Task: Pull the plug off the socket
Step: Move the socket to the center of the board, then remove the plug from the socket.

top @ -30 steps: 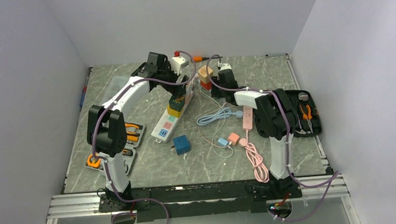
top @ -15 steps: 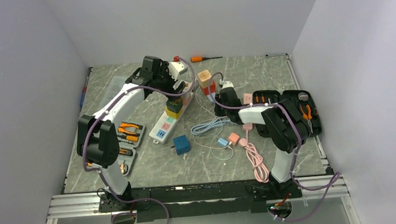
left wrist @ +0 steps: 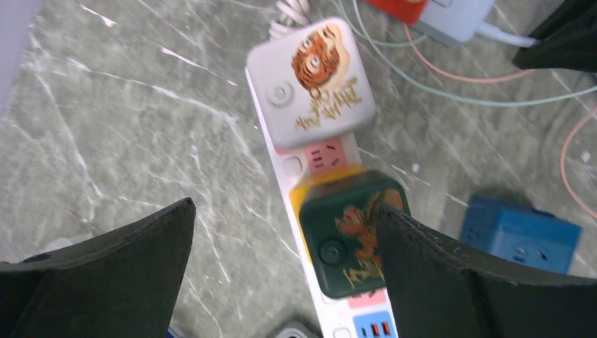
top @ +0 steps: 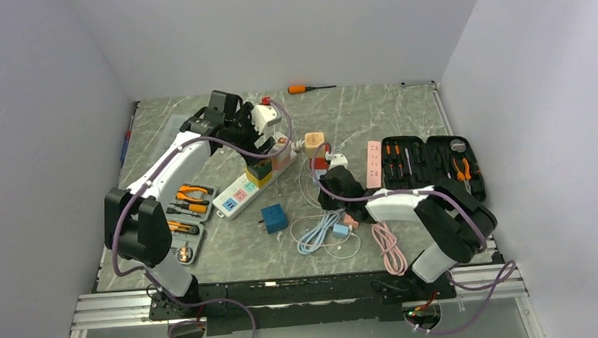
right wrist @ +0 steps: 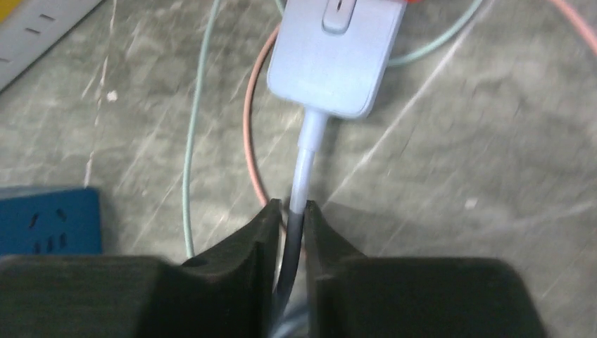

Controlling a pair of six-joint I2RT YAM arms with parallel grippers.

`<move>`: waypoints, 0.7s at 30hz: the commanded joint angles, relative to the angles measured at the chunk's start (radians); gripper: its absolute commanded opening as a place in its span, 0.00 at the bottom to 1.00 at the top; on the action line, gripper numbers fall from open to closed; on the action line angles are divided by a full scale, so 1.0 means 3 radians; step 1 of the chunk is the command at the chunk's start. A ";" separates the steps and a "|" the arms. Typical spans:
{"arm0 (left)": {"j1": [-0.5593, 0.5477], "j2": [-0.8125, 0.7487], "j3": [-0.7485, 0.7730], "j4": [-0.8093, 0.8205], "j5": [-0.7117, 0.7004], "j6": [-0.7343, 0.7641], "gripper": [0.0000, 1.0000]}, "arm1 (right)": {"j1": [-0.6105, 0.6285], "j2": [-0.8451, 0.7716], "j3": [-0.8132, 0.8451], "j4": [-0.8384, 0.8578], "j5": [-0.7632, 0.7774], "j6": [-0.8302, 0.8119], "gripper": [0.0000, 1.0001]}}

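Observation:
A white power strip [top: 239, 195] lies slanted on the table and also shows in the left wrist view [left wrist: 366, 320]. On it sit a dark green cube plug [left wrist: 348, 243] and a white tiger-print cube plug [left wrist: 313, 84]. My left gripper [left wrist: 285, 208] is open above the strip, and its right finger [left wrist: 436, 260] is at the green cube's right edge. It shows in the top view [top: 266, 149]. My right gripper [right wrist: 292, 208] is shut on the cable [right wrist: 304, 165] of a pale flat plug [right wrist: 336, 63]. That plug [top: 335, 161] meets a red piece at its far end.
A blue cube adapter [top: 274, 217] lies near the strip's front end. A coiled pale cable [top: 315, 234], a pink cable [top: 388, 246], a pink strip [top: 373, 163], an open black tool case [top: 429, 161] and a tool tray [top: 185, 215] lie around. An orange screwdriver [top: 306, 88] lies at the back.
My right gripper has pulled toward the near edge, dragging the pale plug, its cable and the tan cube with it. The power strip has slid near-left. The left gripper followed it.

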 commanded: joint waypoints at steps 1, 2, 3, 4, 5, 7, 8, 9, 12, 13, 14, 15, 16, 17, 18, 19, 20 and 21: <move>-0.0009 -0.0239 0.0073 -0.0611 0.0221 0.0301 0.99 | 0.0073 -0.0382 -0.0245 -0.0361 0.0040 0.0284 0.35; -0.0009 -0.0274 0.0100 -0.0692 0.0282 0.0393 0.99 | 0.0050 -0.0506 -0.0264 -0.0383 0.0062 0.0286 0.45; -0.0007 -0.0319 0.0122 -0.0730 0.0365 0.0450 0.99 | 0.0009 -0.0641 -0.0267 -0.0404 0.0060 0.0287 0.57; -0.0009 -0.0365 0.0144 -0.0747 0.0451 0.0505 0.99 | -0.0050 -0.0769 -0.0256 -0.0409 0.0026 0.0288 0.65; -0.0009 -0.0403 0.0172 -0.0774 0.0550 0.0577 0.99 | -0.0130 -0.0878 -0.0242 -0.0405 -0.0034 0.0281 0.70; -0.0013 -0.0426 0.0308 -0.0908 0.0845 0.0843 0.99 | -0.0323 -0.1096 -0.0205 -0.0371 -0.0247 0.0283 0.77; -0.0027 -0.0403 0.0421 -0.0952 0.0937 0.0929 0.99 | -0.0434 -0.1188 -0.0196 -0.0338 -0.0368 0.0295 0.79; -0.0067 -0.0355 0.0554 -0.0969 0.0968 0.0947 0.99 | -0.0527 -0.1280 -0.0192 -0.0305 -0.0478 0.0316 0.80; -0.0227 0.0015 0.1181 -0.1248 0.1046 0.1054 0.99 | -0.0800 -0.1530 -0.0235 -0.0215 -0.0770 0.0398 0.84; -0.0278 0.0181 0.1398 -0.1373 0.1106 0.1088 0.99 | -0.0861 -0.1617 -0.0261 -0.0186 -0.0858 0.0416 0.84; -0.0337 0.0331 0.1582 -0.1455 0.1146 0.1093 0.99 | -0.0911 -0.1721 -0.0279 -0.0174 -0.0934 0.0424 0.85; -0.0404 0.0528 0.1738 -0.1513 0.1161 0.1079 0.99 | -0.0957 -0.1800 -0.0297 -0.0185 -0.0987 0.0416 0.86; -0.0477 0.0667 0.1855 -0.1544 0.1137 0.1075 0.99 | -0.1002 -0.1862 -0.0318 -0.0215 -0.1052 0.0402 0.87; -0.0560 0.0777 0.1964 -0.1555 0.1104 0.1084 0.99 | -0.1036 -0.1932 -0.0332 -0.0246 -0.1080 0.0370 0.88; -0.0660 0.0877 0.1999 -0.1518 0.1075 0.1094 0.99 | -0.1064 -0.2004 -0.0353 -0.0294 -0.1071 0.0341 0.88; -0.0726 0.0954 0.2004 -0.1435 0.1042 0.1066 0.99 | -0.1080 -0.2084 -0.0379 -0.0358 -0.1035 0.0318 0.89; -0.0794 0.1022 0.1990 -0.1349 0.1022 0.1028 0.99 | -0.1104 -0.2157 -0.0415 -0.0415 -0.1010 0.0302 0.89; -0.0856 0.1088 0.1984 -0.1271 0.1006 0.1000 0.99 | -0.1129 -0.2238 -0.0452 -0.0469 -0.0975 0.0299 0.89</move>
